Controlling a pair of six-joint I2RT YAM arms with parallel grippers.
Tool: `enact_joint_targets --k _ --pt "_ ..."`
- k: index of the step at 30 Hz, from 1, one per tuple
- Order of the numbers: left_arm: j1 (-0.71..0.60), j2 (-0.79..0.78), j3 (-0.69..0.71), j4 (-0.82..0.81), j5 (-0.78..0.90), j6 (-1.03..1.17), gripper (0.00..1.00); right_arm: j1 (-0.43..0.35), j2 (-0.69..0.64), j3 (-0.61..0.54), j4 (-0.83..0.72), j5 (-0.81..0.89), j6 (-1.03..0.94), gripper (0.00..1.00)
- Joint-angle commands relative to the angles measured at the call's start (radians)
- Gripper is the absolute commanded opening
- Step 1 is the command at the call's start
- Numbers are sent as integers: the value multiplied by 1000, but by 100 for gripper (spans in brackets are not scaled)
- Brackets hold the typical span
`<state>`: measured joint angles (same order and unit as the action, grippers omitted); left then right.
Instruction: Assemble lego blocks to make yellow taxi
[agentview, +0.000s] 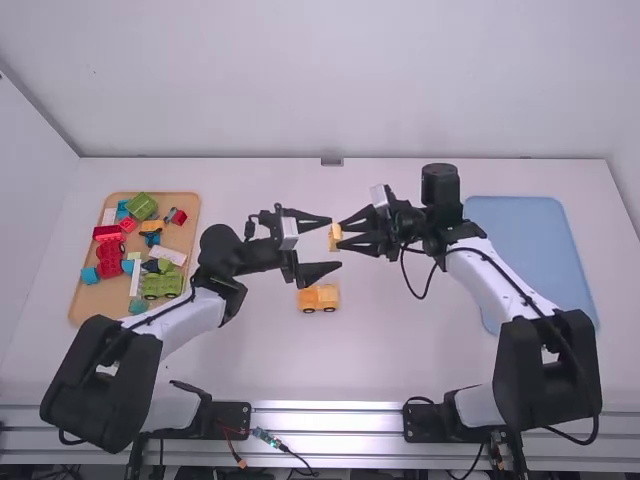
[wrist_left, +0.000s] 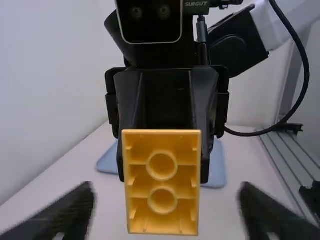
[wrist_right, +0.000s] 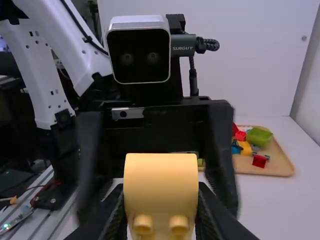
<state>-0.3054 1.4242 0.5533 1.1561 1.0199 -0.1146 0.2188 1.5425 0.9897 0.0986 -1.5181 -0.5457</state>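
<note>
Over the table (agentview: 250, 350), the right hand (agentview: 342, 235) has a curved yellow block (agentview: 334, 238) pinched in its fingertips, while the left hand (agentview: 335, 243) faces it, spread wide; the yellow toy car (agentview: 318, 297) sits nearby, closer to the arms' bases

Over at table's left, wooden tray (agentview: 92, 303) full of odd blocks: green block (agentview: 142, 205) near far edge, red blocks (agentview: 109, 254) toward outer side, green toy vehicle (agentview: 162, 284) nearer me, white strip (agentview: 137, 277) just beside it. Far right, flat blue tray (agentview: 525, 245). White table (agentview: 400, 350), metal rails (agentview: 325, 419) along near edge, pale wall (agentview: 330, 80) behind.
</note>
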Motion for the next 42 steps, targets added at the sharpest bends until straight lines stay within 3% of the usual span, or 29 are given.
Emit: enact_joint_targets --k 1,7,10,13,14,17,19,21,25,30,36,42 --pt "-9 6 13 1 14 9 99 5 -13 -2 1 45 39 27" --pt "79 6 27 -47 100 -74 99 5 -13 -2 20 267 188 26" --pt "158 6 77 -189 158 -72 99 5 -14 0 -4 351 183 27" --pt "241 6 170 -459 171 6 99 8 -14 19 -77 459 174 24" --pt "271 6 227 -628 198 110 99 19 -14 31 -113 508 169 22" --pt "303 6 317 -895 180 285 99 37 -14 51 -166 583 150 21" --pt "313 6 394 -1103 60 389 99 53 -14 72 -223 639 113 21" --pt "307 6 496 -1339 -198 455 99 79 -14 104 -298 709 66 21" --pt "306 6 636 -1606 -442 548 99 138 -13 158 -380 848 66 20" --pt "325 6 772 -1802 -459 744 99 215 -13 238 -530 936 11 22" --pt "365 6 852 -1875 -509 784 99 282 34 335 -661 1013 -39 22" --pt "428 6 865 -1908 -498 770 99 346 218 531 -829 1025 -105 17"
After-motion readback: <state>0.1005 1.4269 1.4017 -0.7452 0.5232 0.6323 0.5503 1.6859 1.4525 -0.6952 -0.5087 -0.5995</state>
